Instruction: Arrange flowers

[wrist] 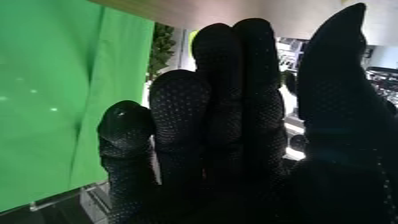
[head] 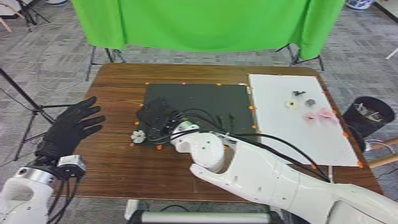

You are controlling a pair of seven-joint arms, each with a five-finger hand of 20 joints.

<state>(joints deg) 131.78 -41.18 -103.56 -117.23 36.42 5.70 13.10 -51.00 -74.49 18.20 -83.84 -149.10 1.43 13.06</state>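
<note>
Has the right hand (head: 158, 115) over the left part of the dark mat (head: 200, 93), left of the middle of the frame. In the right wrist view, holds its fingers (wrist: 179, 117) long and nearly straight, some side by side and touching, others with narrow gaps between the tips, and the thumb (wrist: 339, 90) standing well away from them. Looks open, not clamped on anything; can't tell whether it touches the mat.

Has the left hand (head: 60, 135) at the left of the frame, beside the table's left edge. Holds those fingers straight too, fanned apart, tips pointing toward the upper right.

Just below the right hand, at the mat's lower left edge, has a white flower (head: 138, 136); can't tell whether the glove touches it.

On the white sheet (head: 275, 135) at the right of the frame, has pink flowers (head: 327, 114), near a cream flower (head: 291, 104) and small dark pieces (head: 298, 93) set above.

Lays mat and sheet side by side on the brown table (head: 111, 95), with orange markers along their edges. To the right of the table, has a black bin (head: 364, 125); across the top, a green cloth (head: 204, 25).
</note>
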